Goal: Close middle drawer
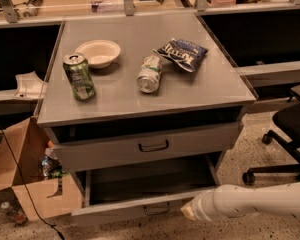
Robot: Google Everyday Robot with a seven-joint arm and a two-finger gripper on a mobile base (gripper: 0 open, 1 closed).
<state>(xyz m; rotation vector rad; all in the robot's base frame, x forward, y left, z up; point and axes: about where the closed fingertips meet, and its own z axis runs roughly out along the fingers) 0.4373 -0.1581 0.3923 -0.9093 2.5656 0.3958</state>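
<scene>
Grey cabinet top (210, 91): white bowl (98, 52) at back left, green can (79, 77) upright just in front of it. Silver can (149, 74) on its side near centre; dark blue snack bag (181, 54) just beside it, back right. Top drawer (200, 141) pulled out a little. Floor, left: open cardboard box (20, 169) holding bottles, black cable (21, 176) across it. Right: black office chair (290, 129) on speckled floor (260, 156).

Warm, dim light from overhead. The table (210, 91) top is evenly lit, with a faint sheen. Short soft shadows hug the can (79, 76) and bowl (98, 52). Deep shade under the table's front edge and inside the middle drawer (145, 181). The pincer (188, 213), below the front right corner, glares pale.
</scene>
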